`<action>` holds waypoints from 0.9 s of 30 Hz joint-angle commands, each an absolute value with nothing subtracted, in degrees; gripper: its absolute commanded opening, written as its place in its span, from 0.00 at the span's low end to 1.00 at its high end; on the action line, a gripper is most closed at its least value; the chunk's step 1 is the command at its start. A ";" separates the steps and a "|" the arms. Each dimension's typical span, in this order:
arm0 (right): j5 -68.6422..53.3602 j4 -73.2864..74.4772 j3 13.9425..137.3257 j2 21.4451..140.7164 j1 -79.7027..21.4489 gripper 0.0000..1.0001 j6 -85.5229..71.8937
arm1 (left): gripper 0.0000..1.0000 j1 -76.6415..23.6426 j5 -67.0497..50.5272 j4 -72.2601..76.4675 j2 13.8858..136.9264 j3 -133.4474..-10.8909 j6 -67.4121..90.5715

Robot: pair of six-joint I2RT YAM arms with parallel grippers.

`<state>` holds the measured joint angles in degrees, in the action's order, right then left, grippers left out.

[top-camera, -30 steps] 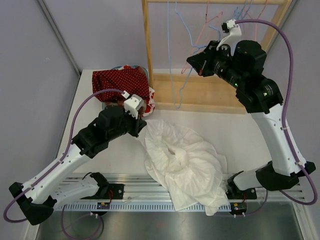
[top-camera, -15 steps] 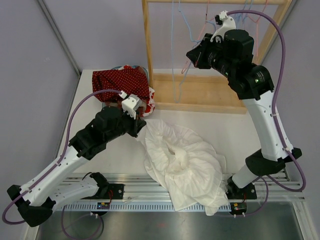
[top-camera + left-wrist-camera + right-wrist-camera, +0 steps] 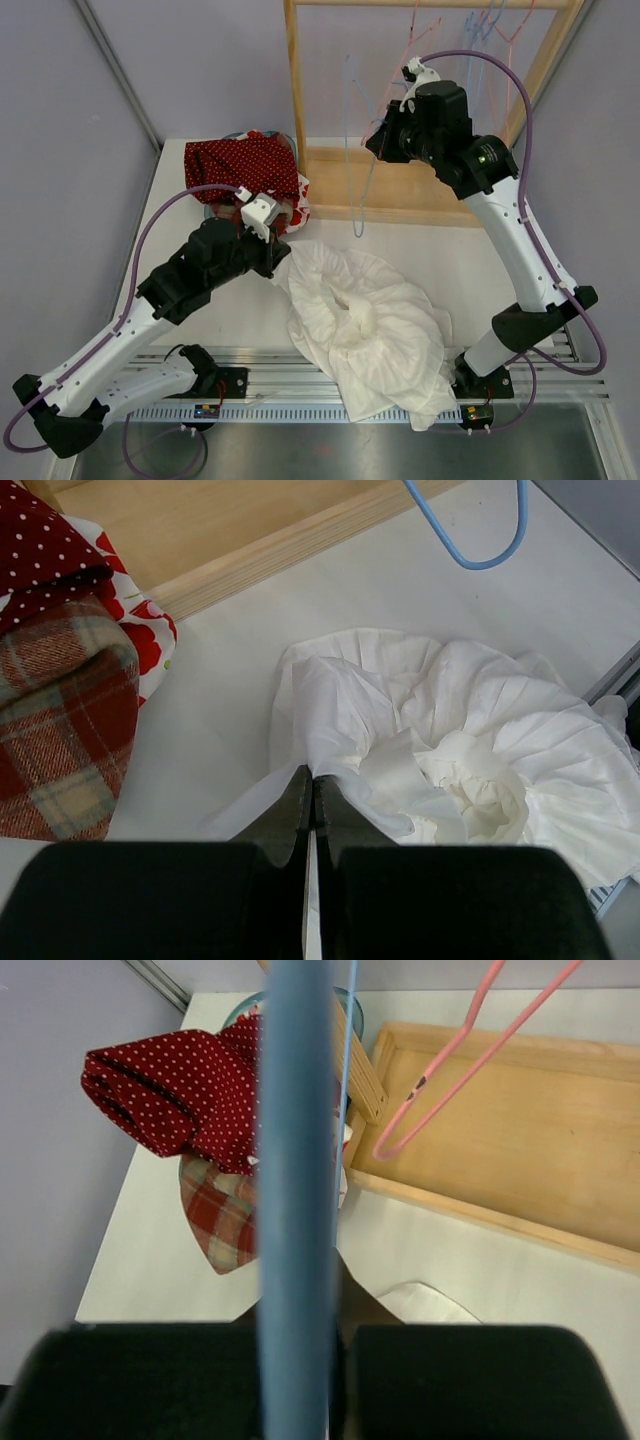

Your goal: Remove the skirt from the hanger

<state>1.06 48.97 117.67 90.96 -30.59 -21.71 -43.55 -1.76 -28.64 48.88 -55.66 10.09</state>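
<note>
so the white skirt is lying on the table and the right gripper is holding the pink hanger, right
No: the right gripper holds the blue hanger, not a pink one; the right wrist view shows this. The white skirt does lie on the table.

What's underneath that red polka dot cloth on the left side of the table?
A plaid cloth pokes out beneath the red dotted cloth, with a poppy-print piece beside it. How far they run underneath, and anything else below, is covered.
</note>
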 commanded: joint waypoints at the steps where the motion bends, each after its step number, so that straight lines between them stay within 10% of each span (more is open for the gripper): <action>1: 3.07 46.32 119.52 89.82 -30.59 0.00 -21.97 | 0.00 -43.42 -3.25 -23.73 48.60 -55.55 10.72; 12: 13.70 50.55 157.20 109.41 -30.41 0.00 -15.82 | 0.00 -43.42 -3.60 -23.47 47.73 -54.06 11.07; 27: 16.97 35.68 154.32 111.96 -28.31 0.00 -14.23 | 0.00 -43.42 -2.99 -23.03 47.46 -52.91 10.90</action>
<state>15.97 41.98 149.45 109.36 -29.91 -14.72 -43.55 -2.59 -26.39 48.47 -53.43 10.59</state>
